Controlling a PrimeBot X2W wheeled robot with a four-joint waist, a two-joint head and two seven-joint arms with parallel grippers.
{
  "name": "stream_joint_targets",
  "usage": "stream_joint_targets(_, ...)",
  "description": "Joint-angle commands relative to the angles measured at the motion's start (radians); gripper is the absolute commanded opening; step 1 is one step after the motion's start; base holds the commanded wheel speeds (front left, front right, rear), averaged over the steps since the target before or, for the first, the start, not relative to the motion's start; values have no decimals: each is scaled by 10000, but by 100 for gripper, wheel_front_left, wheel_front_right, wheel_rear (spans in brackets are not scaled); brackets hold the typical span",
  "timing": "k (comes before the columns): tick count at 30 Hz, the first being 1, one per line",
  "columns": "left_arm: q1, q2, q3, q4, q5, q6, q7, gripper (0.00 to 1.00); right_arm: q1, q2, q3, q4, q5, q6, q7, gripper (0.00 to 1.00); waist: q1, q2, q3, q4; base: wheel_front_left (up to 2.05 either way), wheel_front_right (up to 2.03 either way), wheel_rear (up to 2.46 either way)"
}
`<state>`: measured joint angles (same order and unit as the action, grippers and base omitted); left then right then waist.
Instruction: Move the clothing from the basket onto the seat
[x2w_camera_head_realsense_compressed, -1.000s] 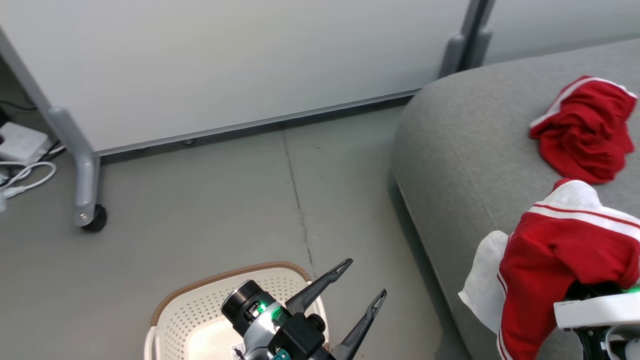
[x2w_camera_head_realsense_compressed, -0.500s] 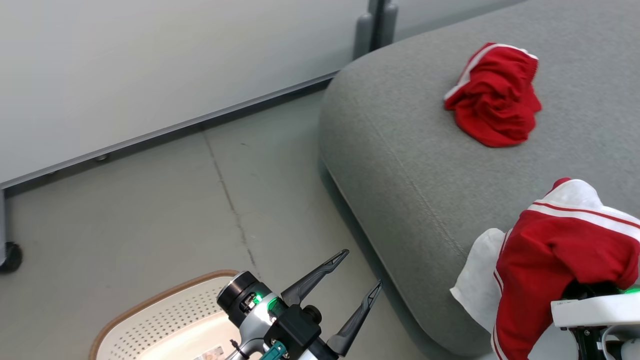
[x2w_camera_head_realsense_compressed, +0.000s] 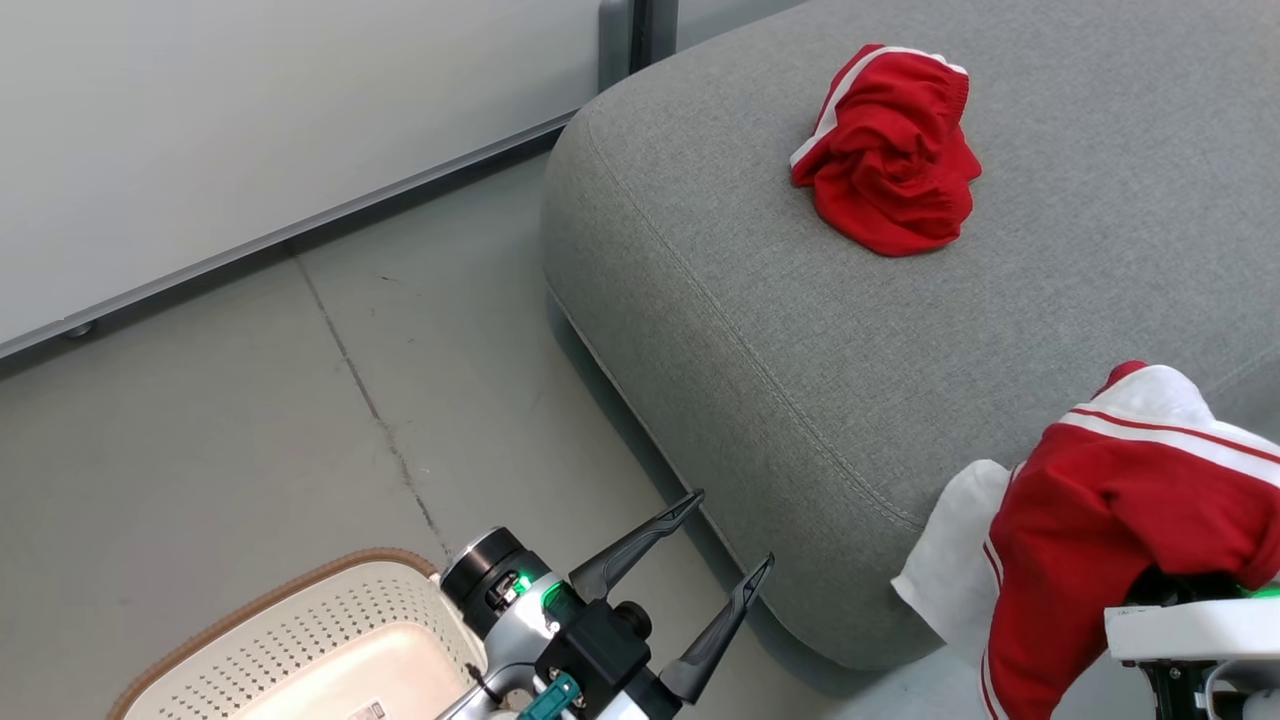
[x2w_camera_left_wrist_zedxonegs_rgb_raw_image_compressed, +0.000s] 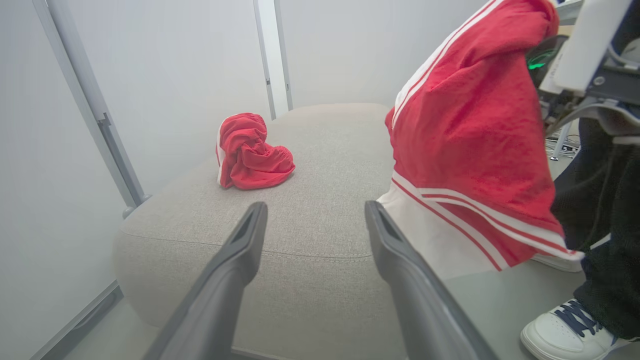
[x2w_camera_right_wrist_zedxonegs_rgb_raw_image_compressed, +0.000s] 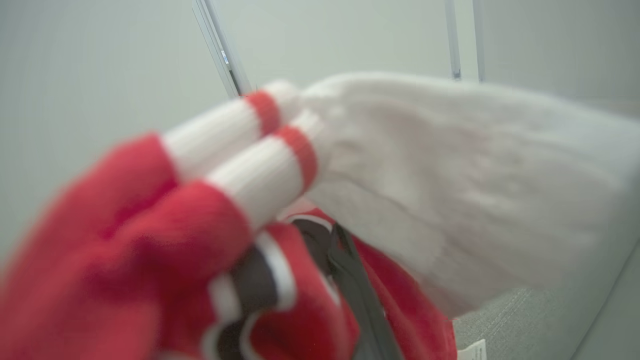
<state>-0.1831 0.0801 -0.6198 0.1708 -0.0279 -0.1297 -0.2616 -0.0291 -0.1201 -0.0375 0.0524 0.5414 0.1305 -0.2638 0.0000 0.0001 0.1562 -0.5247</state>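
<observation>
1. The right jaws are clenched on the held garment (x2w_camera_head_realsense_compressed: 1110, 500), which drapes over them at the seat's (x2w_camera_head_realsense_compressed: 760, 330) near edge, its white panel hanging off the side.
2. The left jaws stand released and empty beside the basket (x2w_camera_head_realsense_compressed: 300, 640), tips near the seat.
3. A crumpled garment (x2w_camera_head_realsense_compressed: 885, 150) already lies on the seat, well apart from the held one.
4. To drop well, I'd carry the load further over the seat before letting go (cloth freed at the edge would likely slide to the floor (x2w_camera_head_realsense_compressed: 250, 420)) and lower it first.
5. The right wrist view is a blur of red and white, so how much cloth the jaws pinch is unclear.
6. The basket is cut off at the head view's bottom edge; whether more clothing waits inside I cannot tell.
7. A person's shoe (x2w_camera_left_wrist_zedxonegs_rgb_raw_image_compressed: 565, 330) shows by the seat in the left wrist view, the figure mostly cut off.
</observation>
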Motion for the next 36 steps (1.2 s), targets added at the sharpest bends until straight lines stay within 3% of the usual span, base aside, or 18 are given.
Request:
stream_joint_targets(1, -203, 61, -25, 5, -48, -5, -34, 100, 129, 39, -87, -49, -88, 5, -3, 0, 0, -1, 56, -25, 0, 0, 0)
stream_joint_targets(19, -378, 244, -191, -56, -116, -9, -34, 100, -204, 28, -396, -370, -367, 5, -5, 0, 0, -1, 289, -59, 0, 0, 0)
stream_joint_targets(28, -482, 541, 54, -157, 133, -10, -34, 100, -1866, -687, -937, -817, -695, 5, -3, 0, 0, -1, 945, -98, 0, 0, 0)
stream_joint_targets(36, -840, 994, -269, -254, 190, -7, -34, 100, -4121, -1782, -1699, -932, -648, 4, -3, 0, 0, -1, 1847, 253, 0, 0, 0)
